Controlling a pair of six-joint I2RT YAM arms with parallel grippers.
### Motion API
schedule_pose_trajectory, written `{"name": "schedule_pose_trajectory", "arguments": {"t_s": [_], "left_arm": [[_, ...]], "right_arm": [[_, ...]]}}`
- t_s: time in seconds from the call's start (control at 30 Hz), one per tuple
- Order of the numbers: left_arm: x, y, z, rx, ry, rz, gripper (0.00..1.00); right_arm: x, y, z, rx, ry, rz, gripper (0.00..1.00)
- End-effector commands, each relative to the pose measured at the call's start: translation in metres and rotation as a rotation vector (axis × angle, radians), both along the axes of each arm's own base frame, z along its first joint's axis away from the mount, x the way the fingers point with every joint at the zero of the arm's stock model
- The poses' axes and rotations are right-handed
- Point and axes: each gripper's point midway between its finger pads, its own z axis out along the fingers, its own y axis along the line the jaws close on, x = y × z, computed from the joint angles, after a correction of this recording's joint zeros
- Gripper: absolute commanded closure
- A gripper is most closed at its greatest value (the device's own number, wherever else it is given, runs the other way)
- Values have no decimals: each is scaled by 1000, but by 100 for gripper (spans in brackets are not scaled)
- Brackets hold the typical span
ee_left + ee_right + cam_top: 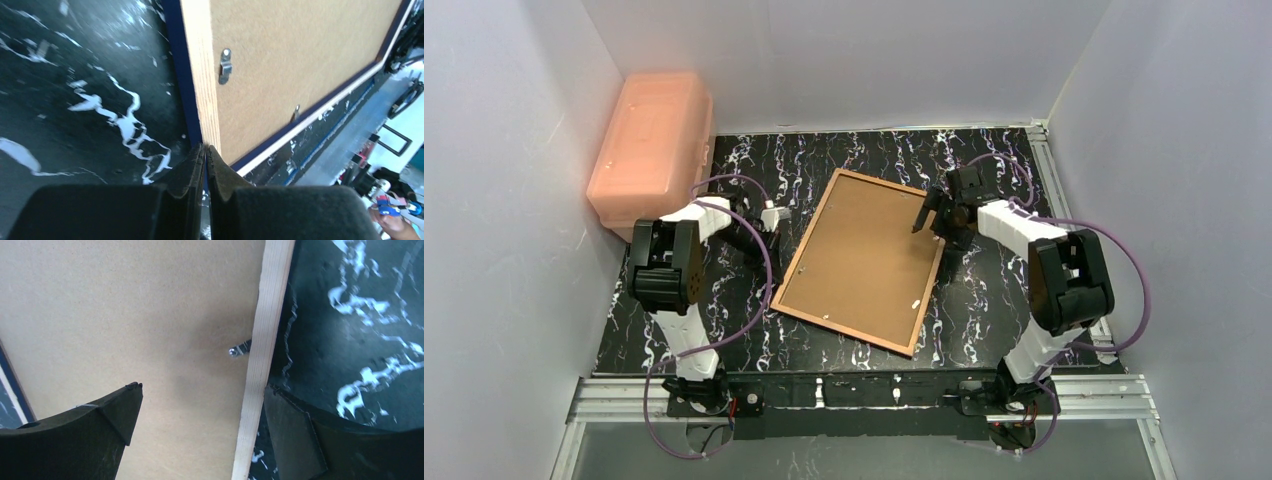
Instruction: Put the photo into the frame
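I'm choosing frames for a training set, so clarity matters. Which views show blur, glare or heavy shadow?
Top external: evenly lit, the frame crisp, no strong glare. Left wrist: the left gripper dark and blurred up close, the far right overexposed. Right wrist: a soft shadow on the backing board beside the clip; the right gripper near black.

Face down, skewed on the bench (874,160): frame (844,331), brown backing (864,250) up (metal clips (225,65) at edges), navy border, pale wood sides.
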Motion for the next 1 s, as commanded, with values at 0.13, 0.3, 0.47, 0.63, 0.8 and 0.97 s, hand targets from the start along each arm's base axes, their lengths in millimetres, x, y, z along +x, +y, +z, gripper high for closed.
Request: {"name": "schedule_pose_trajectory", "arguments": {"t_s": [0.13,0.3,0.47,0.63,0.8,0.97], "left_arm": [[-26,-15,26,-136,26,-49,94],[-20,-10,35,-127,4,-52,90],[12,3,43,-99,-22,15,79],[33,-3,35,-105,-6,106,78],[32,-6,20,-117,48,146,79],[28,-10,14,-142,83,150,80]], "right_arm": [[54,18,35,52,-77,99,1],[59,-4,79,-65,-167,91,1],[28,30,83,61,-198,146,1],[-3,113,80,193,-217,268,1],[-19,181,88,258,-258,390,1],[-36,232,84,350,-251,464,2]]}}
